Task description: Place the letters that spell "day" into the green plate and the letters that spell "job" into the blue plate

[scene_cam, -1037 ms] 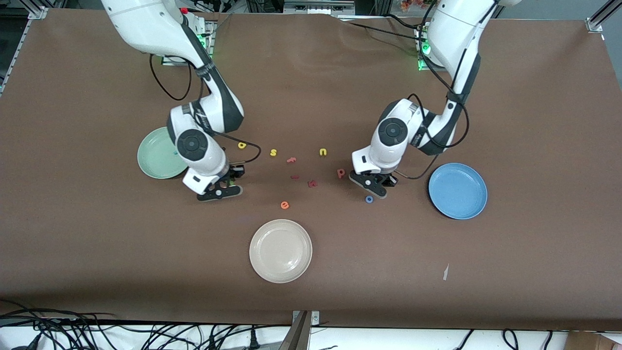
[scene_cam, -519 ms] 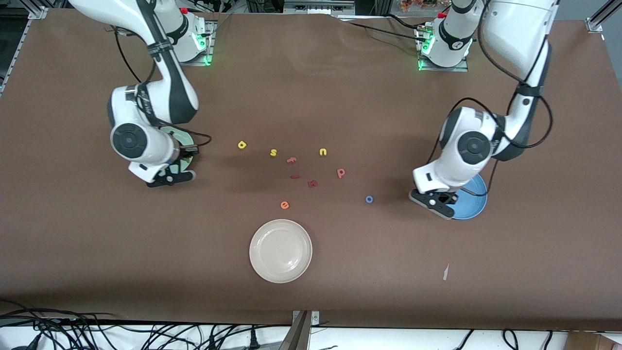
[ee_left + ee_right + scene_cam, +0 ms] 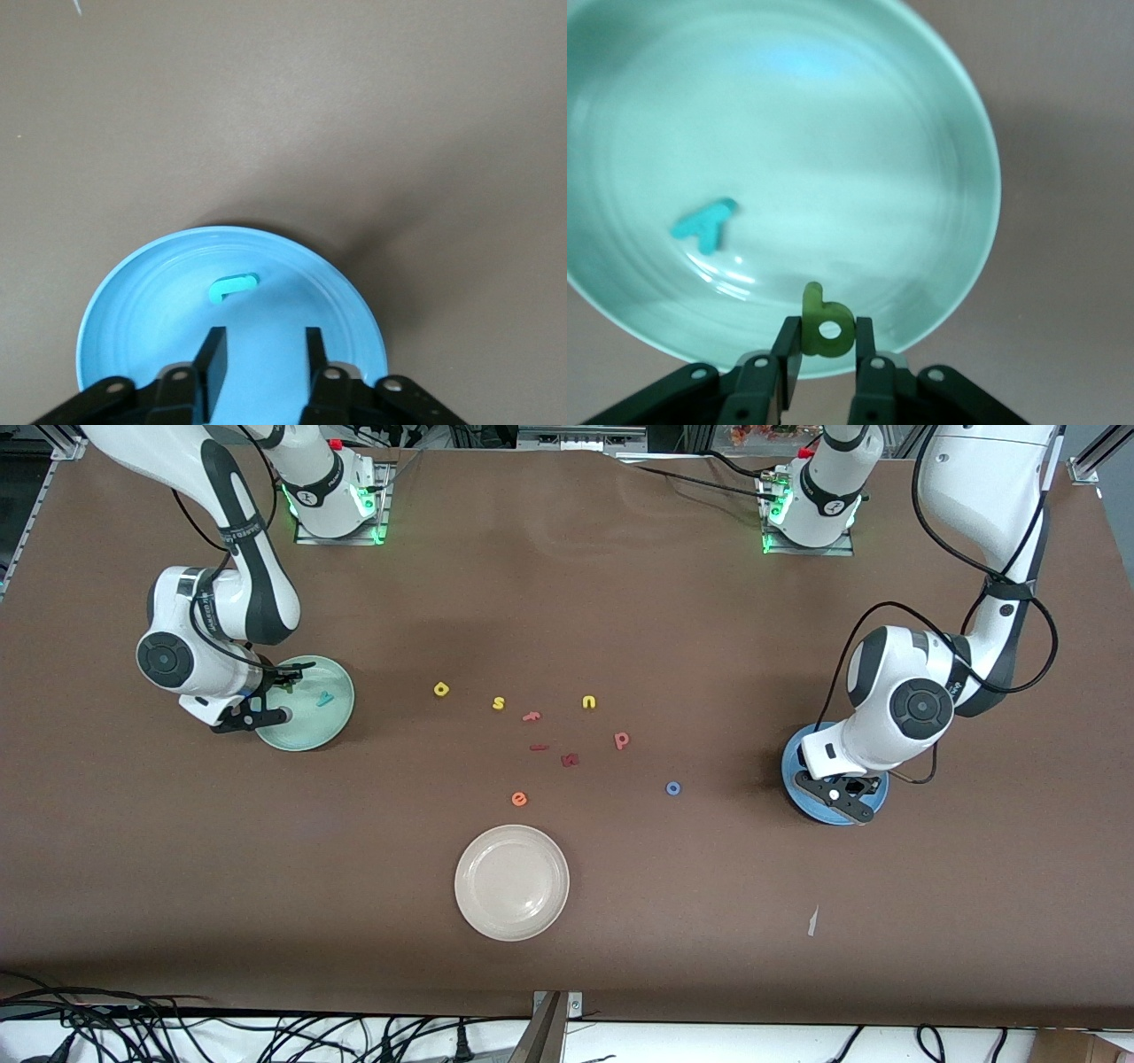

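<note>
Brown table: right end effector (image 3: pixel 824 354) grips green a (image 3: pixel 825 329) over green plate (image 3: pixel 341 717); left end effector (image 3: pixel 263 354) released over blue plate (image 3: pixel 133 301).

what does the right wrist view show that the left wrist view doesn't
Only the right wrist view shows the green plate, a teal y lying in it, and the right tool shut on the dark green a above the plate's edge.

Only the left wrist view shows the blue plate, a teal j lying in it, and the left tool open and empty above it.

Both show a tool over a plate with one teal letter in it, on the brown table.
</note>
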{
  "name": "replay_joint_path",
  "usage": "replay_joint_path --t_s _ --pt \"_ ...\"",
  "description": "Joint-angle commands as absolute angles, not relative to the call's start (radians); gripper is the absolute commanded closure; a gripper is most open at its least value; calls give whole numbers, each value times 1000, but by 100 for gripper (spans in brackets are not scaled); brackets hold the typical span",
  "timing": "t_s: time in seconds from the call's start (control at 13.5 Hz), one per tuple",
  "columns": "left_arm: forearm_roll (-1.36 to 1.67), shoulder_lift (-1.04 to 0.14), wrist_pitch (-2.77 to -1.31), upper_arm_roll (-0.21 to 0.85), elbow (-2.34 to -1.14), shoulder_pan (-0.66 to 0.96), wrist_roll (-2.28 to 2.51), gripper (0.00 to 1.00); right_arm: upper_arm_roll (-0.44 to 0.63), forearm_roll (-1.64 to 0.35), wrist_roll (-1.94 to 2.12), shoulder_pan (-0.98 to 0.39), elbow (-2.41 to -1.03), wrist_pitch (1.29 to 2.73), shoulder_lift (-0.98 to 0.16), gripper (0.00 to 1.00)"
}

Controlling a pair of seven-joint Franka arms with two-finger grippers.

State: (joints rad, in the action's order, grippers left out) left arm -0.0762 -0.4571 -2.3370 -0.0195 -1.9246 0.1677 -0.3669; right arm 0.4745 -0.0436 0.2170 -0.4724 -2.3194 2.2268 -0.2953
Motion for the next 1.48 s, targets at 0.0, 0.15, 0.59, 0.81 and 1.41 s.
replay_joint_path --t_s 0.0,0.15,0.59,0.81,1.41 --pt "-83 -449 -2341 -5 -1913 181 -364 55 472 -69 219 -457 -2326 2186 -266 0" --pt "57 -489 -2365 8 -1870 245 -348 52 454 -71 216 -465 -2300 2138 -215 0" --pt "190 -649 -2493 6 -1703 403 -237 41 234 -167 -146 -469 -2276 2222 -219 0" --pt "189 -682 -2549 3 -1700 429 -195 39 140 -163 -424 -526 -2276 2342 -258 0" --pt "178 -698 -2546 3 -1738 466 -126 34 141 -161 -847 -724 -2278 2626 -413 18"
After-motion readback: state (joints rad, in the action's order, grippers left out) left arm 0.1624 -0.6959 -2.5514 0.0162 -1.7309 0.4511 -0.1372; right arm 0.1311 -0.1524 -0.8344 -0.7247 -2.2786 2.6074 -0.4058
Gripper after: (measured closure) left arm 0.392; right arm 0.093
